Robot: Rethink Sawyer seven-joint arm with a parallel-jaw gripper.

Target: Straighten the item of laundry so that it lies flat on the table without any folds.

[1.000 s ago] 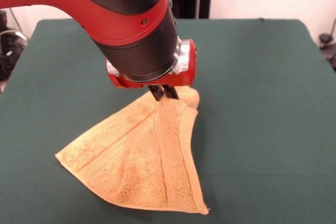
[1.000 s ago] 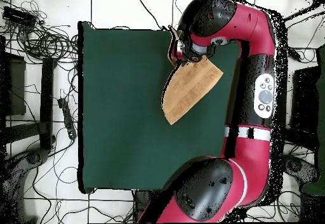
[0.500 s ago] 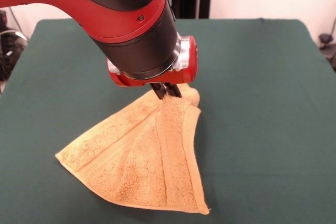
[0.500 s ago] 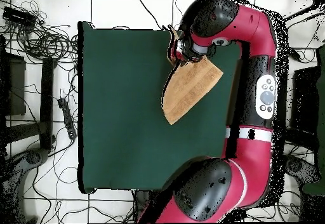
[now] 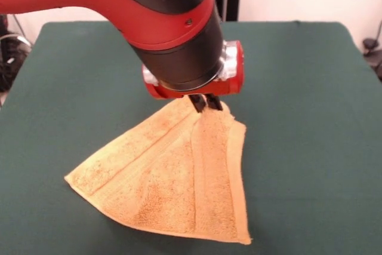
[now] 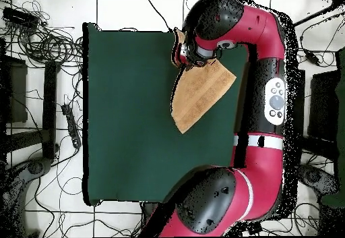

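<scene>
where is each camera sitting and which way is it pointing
Front view: across the table from the robot, facing it at a downward slant; shows the arm's wrist end and the gripper shut on the towel.
Overhead view: above the table, looking straight down; shows most of the arm curving round to the towel.
Shared: table, towel, and arm pinching one raised towel corner.

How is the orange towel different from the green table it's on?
The towel is golden-orange and fluffy; the table is dark green and smooth-looking. The towel is small; the table is far bigger, stretching past it on all sides. The table lies flat, while the towel rises to a peak where the gripper pinches it. Both are cloth-covered surfaces.
</scene>
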